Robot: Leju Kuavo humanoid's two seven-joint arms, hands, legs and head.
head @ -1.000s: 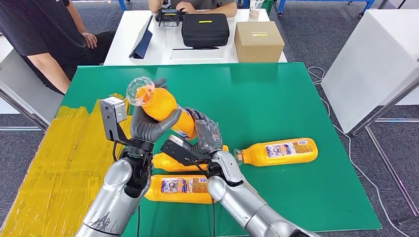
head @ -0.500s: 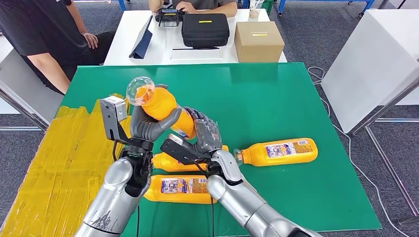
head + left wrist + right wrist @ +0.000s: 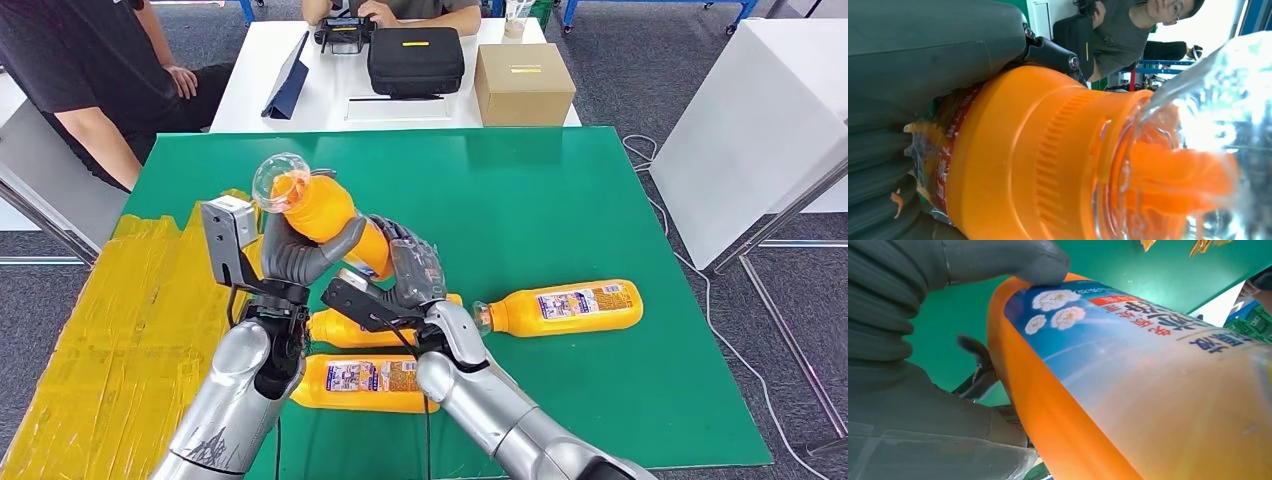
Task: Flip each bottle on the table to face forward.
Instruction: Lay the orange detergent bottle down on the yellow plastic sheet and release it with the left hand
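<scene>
Green covers the big work table (image 3: pixel 560 200), with a strip of crumpled yellow sheeting (image 3: pixel 110 330) along its left edge. Beyond its far edge stands a white table (image 3: pixel 300 100) carrying a black case (image 3: pixel 415 60), a cardboard box (image 3: pixel 523 83) to the right of the case, and a dark blue folder (image 3: pixel 290 85) to its left. A person in a black top (image 3: pixel 80 70) sits at the far left, and another person (image 3: pixel 400 10) sits behind the white table.

The two silver arms come in from the near edge and meet over the near-left part of the green table. The left hand (image 3: pixel 295 255) has its fingers wrapped around the upper body of a raised orange bottle (image 3: pixel 325 215), which tilts with its clear cap pointing far-left. The right hand (image 3: pixel 415 275) clasps the lower, labelled part of the same bottle; in the right wrist view its thumb (image 3: pixel 1013 260) presses on the blue label (image 3: pixel 1128 335).

Three more orange bottles lie on their sides on the green table: one to the right (image 3: pixel 565 306) with its printed label up and cap pointing left, one close to the near edge (image 3: pixel 365 380), label up, and one just beyond it (image 3: pixel 340 328), largely hidden by the hands.
</scene>
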